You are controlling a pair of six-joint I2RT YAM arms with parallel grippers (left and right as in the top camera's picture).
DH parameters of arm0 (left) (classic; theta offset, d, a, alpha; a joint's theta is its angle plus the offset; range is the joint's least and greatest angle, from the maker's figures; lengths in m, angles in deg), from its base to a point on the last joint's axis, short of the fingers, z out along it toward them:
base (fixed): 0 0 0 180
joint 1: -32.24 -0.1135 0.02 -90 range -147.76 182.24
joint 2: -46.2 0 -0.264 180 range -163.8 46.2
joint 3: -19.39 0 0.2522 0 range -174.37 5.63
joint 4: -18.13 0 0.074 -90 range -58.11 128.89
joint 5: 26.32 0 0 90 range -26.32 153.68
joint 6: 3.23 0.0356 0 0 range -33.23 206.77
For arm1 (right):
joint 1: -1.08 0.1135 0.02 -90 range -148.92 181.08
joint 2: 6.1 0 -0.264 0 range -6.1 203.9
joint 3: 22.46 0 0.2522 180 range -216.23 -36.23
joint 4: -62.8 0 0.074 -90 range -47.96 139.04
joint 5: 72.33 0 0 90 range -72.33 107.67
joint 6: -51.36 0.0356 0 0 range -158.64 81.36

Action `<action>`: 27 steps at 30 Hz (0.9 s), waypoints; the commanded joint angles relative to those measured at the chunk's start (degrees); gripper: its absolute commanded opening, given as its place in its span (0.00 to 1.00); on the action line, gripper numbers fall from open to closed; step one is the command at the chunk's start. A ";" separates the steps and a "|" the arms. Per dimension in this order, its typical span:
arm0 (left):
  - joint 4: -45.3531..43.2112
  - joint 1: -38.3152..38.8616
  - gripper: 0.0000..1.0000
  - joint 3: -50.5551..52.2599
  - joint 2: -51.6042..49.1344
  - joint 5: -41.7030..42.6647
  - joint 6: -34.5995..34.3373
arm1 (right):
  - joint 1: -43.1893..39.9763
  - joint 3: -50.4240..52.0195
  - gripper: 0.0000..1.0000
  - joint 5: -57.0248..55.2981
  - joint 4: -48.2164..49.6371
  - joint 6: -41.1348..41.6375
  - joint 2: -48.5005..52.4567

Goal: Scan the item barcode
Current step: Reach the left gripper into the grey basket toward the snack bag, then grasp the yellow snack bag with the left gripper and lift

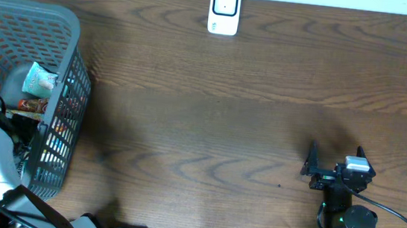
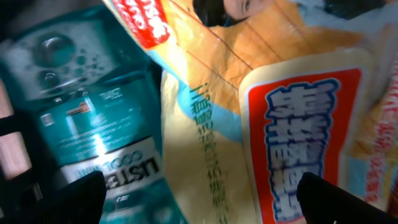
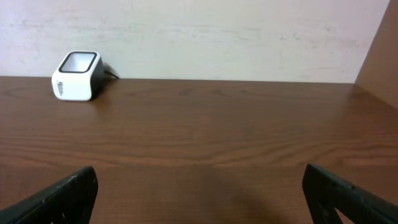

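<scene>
The left jaws gape wide and empty inside the grey basket (image 1: 70, 56), just over a yellow packet (image 2: 205, 124) and a teal bottle (image 2: 93, 112). The right jaws, equally wide, hold nothing above the table (image 1: 226, 116); the white scanner (image 1: 224, 10) sits at its far edge.

The barcode scanner (image 1: 224, 10) is a small white unit with a dark-framed window. It stands upright on the tabletop (image 1: 261, 134) at the top centre of the overhead frame, and shows at upper left in the right wrist view. The items lie piled in the grey mesh basket (image 1: 26, 11) at the overhead frame's left edge: a teal Listerine bottle (image 2: 93, 124), touching a yellow packet (image 2: 298, 155) with a red label to its right.
</scene>
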 commanded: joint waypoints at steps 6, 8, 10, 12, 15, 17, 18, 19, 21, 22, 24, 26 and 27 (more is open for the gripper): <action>-11.80 -0.26 0.98 6.14 0.00 5.09 0.81 | -0.42 0.04 0.99 -0.04 -0.26 -0.90 -0.13; -13.62 -0.24 0.98 6.49 -0.94 6.29 0.50 | -0.42 0.04 0.99 -0.04 -0.26 -0.90 -0.13; -14.86 -0.24 0.98 6.54 -2.62 7.32 0.50 | -0.42 0.04 0.99 -0.04 -0.26 -0.90 -0.13; -15.89 -0.24 0.98 6.54 -5.05 8.68 0.52 | -0.42 0.04 0.99 -0.04 -0.26 -0.90 -0.13; -18.45 -0.24 0.98 6.54 -10.91 12.98 0.52 | -0.42 0.04 0.99 -0.04 -0.24 -0.90 -0.13; -19.61 -0.24 0.92 6.54 -13.55 16.33 0.52 | -0.42 0.04 0.99 -0.04 -0.26 -0.90 -0.13; -20.04 -0.24 0.87 6.54 -14.19 17.46 0.52 | -0.42 0.04 0.99 -0.04 -0.26 -0.90 -0.13; -20.41 -0.24 0.78 6.51 -14.43 18.23 0.55 | -0.42 0.04 0.99 -0.04 -0.26 -0.90 -0.13; -20.59 -0.26 0.61 6.21 -13.84 19.26 0.55 | -0.42 0.04 0.99 -0.04 -0.26 -0.90 -0.13; -20.33 -0.26 0.55 5.81 -13.00 19.28 0.55 | -0.42 0.04 0.99 -0.04 -0.26 -0.90 -0.13; -18.73 -0.26 0.44 4.59 -10.47 19.28 0.55 | -0.42 0.04 0.99 -0.04 -0.26 -0.90 -0.13; -16.50 -0.26 0.31 2.93 -6.49 19.26 0.55 | -0.42 0.04 0.99 -0.02 -0.26 -0.90 -0.13; -15.23 -0.26 0.25 1.84 -3.87 19.26 0.55 | -0.42 0.04 0.99 -0.04 -0.26 -0.90 -0.13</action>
